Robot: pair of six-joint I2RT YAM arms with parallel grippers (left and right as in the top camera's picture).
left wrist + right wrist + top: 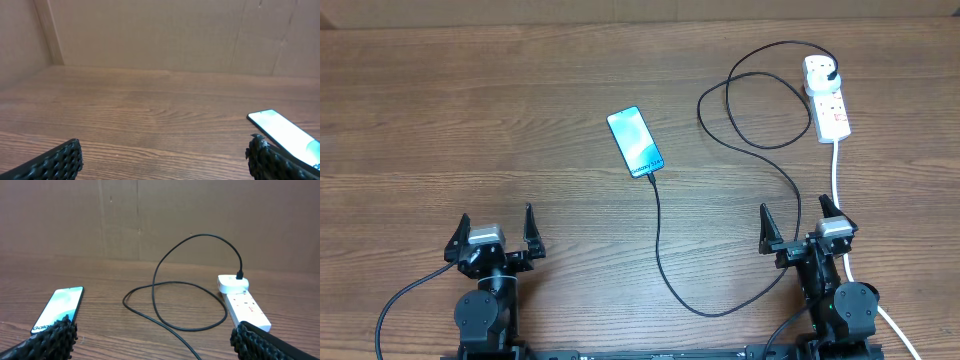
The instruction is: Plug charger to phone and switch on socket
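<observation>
Overhead view, read from the robot's edge outward. Nearest, the left arm [485,290] and right arm [835,285] sit at the near edge of the desk [470,100]. The left jaws and the right jaws are both spread wide and hold nothing, well apart from every task item.

Between the arms the charger [658,235] cable bends in a near loop, then runs up to meet the near short edge of the phone [634,141], which lies mid-desk, face up, screen lit. The phone's long axis runs near to far, its far end tipped slightly left and its charging end pointing back toward the robot.

Farther right the cable loops once and ends in a white plug seated at the far end of the socket [830,100], whose long axis also runs near to far. Its white cord [836,170] leads toward the right arm.

Judged progress: the plug is in the socket and the connector is apparently at the phone's port, though its seating cannot be told. The switch is too small to read, so switching may remain.
</observation>
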